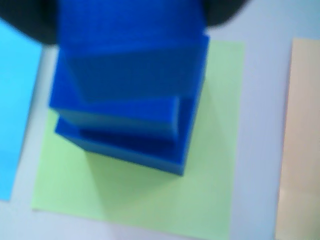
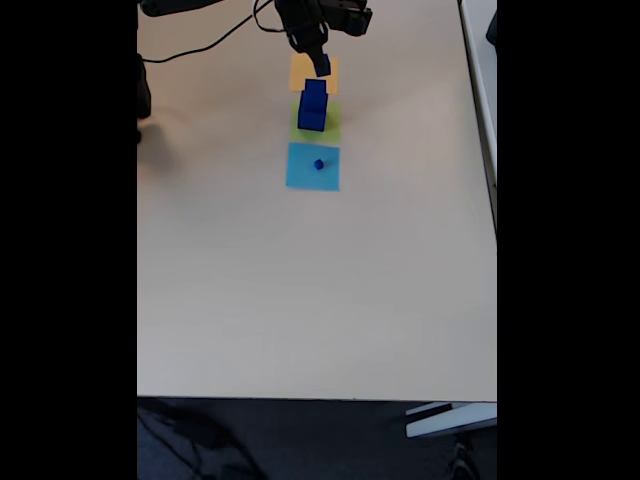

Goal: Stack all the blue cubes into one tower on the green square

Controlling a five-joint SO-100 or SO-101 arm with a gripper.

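Gripper [image 2: 321, 66] – grips a blue cube [image 2: 322, 66] above the stack | two cubes [image 2: 313, 106] on green square [image 2: 331, 128] | smallest cube [image 2: 319, 164] – light-blue square [image 2: 300, 172] | table [image 2: 300, 290]

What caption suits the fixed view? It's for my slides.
Claw holding a blue cube above two stacked blue cubes on the green square; a tiny cube waits on the light-blue square.

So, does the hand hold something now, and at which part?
Yes, it seems so: the hand grips a blue cube above the stack on the green square. Which part it grips is hidden.
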